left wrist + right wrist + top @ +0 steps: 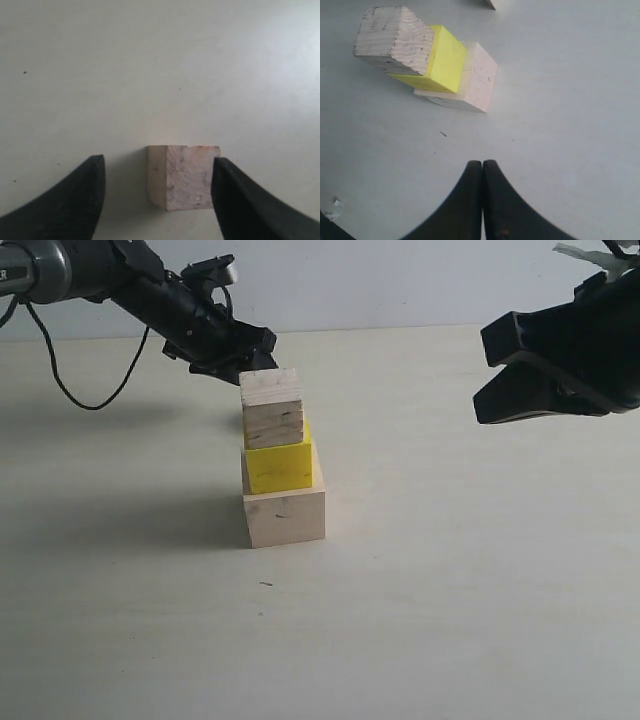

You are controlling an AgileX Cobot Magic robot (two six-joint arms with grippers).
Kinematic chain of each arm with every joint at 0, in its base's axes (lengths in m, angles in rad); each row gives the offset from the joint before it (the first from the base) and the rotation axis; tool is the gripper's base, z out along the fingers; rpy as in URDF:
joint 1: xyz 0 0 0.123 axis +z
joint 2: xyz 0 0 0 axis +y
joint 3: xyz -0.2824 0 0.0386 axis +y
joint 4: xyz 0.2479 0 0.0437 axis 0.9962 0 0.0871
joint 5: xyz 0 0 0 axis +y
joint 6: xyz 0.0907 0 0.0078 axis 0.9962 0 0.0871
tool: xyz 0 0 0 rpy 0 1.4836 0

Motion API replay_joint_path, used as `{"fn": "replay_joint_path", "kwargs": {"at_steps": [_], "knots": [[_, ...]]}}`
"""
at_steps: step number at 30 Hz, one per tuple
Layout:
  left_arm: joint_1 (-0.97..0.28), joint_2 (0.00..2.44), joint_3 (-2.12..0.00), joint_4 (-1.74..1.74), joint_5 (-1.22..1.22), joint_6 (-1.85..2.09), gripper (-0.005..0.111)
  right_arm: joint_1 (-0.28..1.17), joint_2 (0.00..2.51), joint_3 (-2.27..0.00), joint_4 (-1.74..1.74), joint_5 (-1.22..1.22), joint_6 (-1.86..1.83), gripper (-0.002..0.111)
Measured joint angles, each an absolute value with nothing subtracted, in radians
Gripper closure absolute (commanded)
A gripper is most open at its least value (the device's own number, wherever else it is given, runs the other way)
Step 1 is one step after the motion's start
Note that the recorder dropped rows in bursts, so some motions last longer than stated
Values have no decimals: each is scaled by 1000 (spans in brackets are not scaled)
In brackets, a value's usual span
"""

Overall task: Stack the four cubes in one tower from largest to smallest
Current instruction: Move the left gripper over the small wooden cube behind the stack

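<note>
The left gripper [159,160] is moving down, part open, towards the smallest cube [184,177], its fingers not yet around it. That cube sits on the table [150,60] just beyond the three-cube stack [284,480] as the exterior view looks, where the grained cube [275,426] tops the yellow cube [280,468] on the largest cube [285,518]. The right gripper [482,165], pressed together on nothing, hangs off to the stack's side. The step in hand looks like picking up the last cube: next the jaws must close squarely on it, lift it above the stack and set it centred on the grained cube without nudging the column.
</note>
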State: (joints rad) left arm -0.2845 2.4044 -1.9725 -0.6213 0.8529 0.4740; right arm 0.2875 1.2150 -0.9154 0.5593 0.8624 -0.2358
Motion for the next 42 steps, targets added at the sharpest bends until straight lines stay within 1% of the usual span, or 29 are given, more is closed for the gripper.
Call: {"fn": "replay_joint_path", "kwargs": {"at_steps": [42], "knots": [[-285,2464,-1976,-647,861,511,46,287,1215,-915,559,865,-234,108]]}}
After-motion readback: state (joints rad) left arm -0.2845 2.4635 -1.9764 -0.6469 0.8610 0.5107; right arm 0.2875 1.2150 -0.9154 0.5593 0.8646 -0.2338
